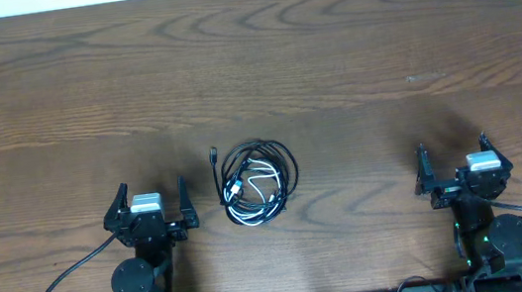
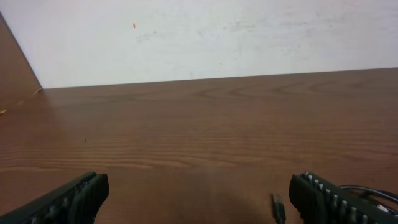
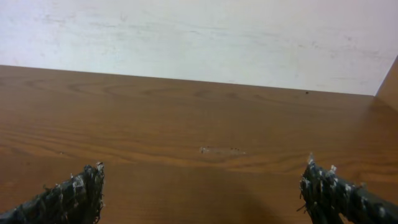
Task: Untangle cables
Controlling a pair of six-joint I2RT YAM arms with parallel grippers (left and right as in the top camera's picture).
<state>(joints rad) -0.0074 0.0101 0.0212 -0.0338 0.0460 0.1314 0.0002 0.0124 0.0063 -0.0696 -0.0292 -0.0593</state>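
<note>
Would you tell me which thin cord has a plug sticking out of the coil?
The thin black cord: its plug juts out to one side, whereas the thin white cord lies within the loops.

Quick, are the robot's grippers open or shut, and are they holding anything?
Left gripper: open, holding nothing.
Right gripper: open, holding nothing.

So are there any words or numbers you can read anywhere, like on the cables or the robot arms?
No words, numbers or signs can be read in any view.
cables: no print shows.
white block on the left arm and white block on the right arm: too small to tell.
wall: smudges and a red speck, no letters.
</note>
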